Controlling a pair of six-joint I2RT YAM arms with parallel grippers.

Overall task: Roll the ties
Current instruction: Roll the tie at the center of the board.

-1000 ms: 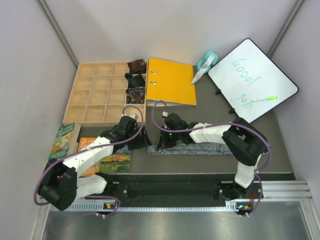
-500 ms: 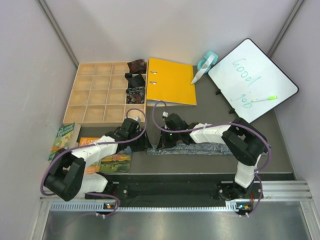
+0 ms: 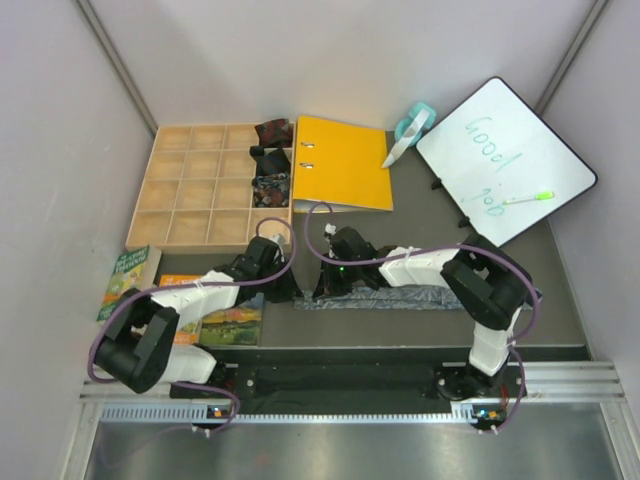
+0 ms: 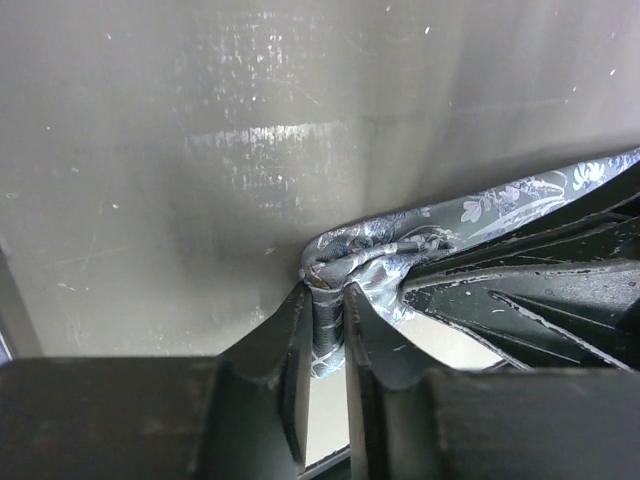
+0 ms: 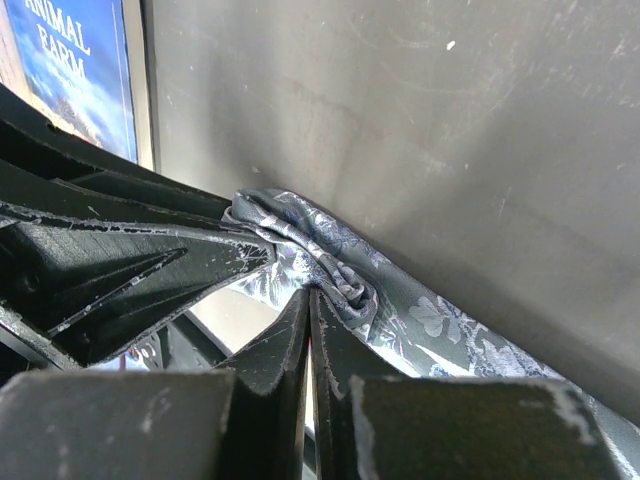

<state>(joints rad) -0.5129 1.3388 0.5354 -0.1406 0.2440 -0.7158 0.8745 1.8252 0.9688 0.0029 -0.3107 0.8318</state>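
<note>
- The silvery tie (image 3: 400,300) lies stretched across the table (image 3: 420,240) in front of the arms. From above, its left end shows between the two grippers' fingertips.
- The left gripper (image 4: 328,300) pinches that bunched end, with fabric showing between its fingers.
- The right gripper (image 5: 308,300) has its fingers pressed together at the crumpled fold. Whether cloth is caught between them cannot be made out.
- Small rolled ties (image 3: 270,160) sit in the right-hand column of the wooden tray (image 3: 180,215), their patterns too small to tell.
</note>
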